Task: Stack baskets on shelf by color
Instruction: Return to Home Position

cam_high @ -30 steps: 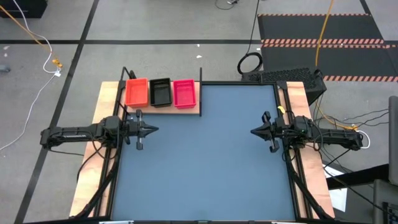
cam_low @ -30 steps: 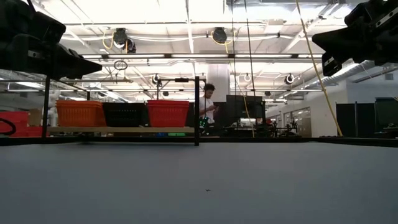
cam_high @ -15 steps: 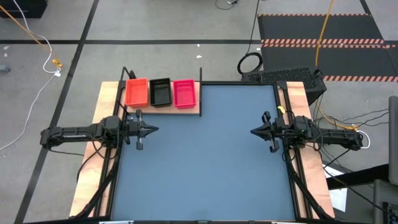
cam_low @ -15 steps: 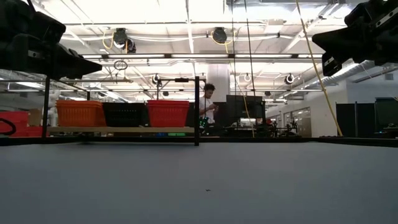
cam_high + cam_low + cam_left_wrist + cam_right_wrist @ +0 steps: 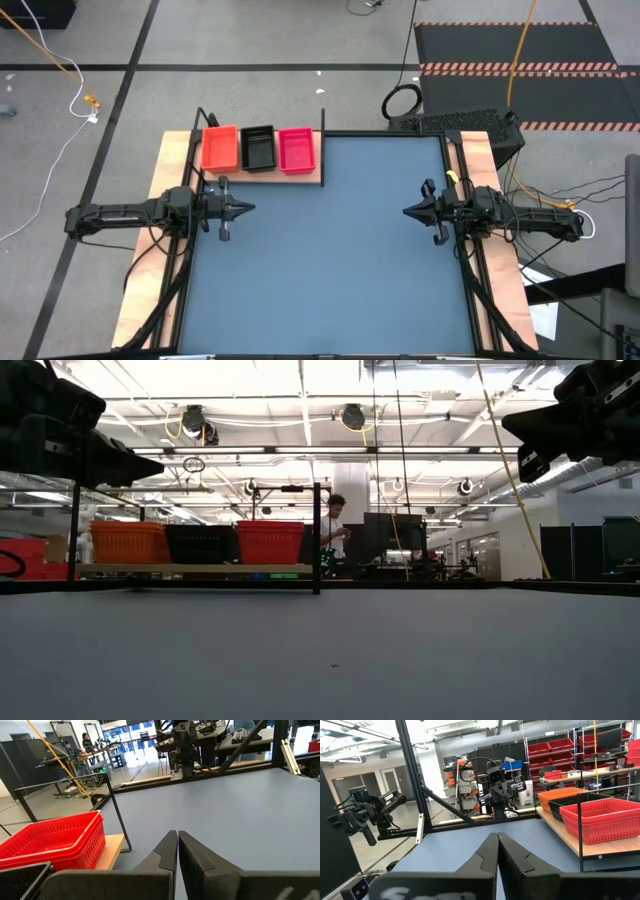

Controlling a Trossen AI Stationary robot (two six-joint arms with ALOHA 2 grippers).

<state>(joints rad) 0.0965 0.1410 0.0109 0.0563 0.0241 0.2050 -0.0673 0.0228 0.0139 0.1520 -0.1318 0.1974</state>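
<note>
Since the shelf (image 5: 300, 178) of baskets (image 5: 258, 148) sits far-left, your left gripper (image 5: 248, 208) is nearer than the right gripper (image 5: 408, 211), both pinched together, empty.

Upper left on the blue-grey table (image 5: 330, 260), a light-wood, black-posted shelf (image 5: 290, 178) holds an orange plastic basket (image 5: 220, 148), a black basket (image 5: 257, 148) and a pink-red basket (image 5: 296, 150), side by side.

No text, label, brand, number or sign can be read in any view. Nothing legible is seen on the baskets (image 5: 257, 148), on the shelf (image 5: 290, 179) (a plain light-wood board) or on the tabletop (image 5: 330, 260). The floor mats (image 5: 520, 68) are edged with red-and-white stripes only, and no lettering is carried by them.
</note>
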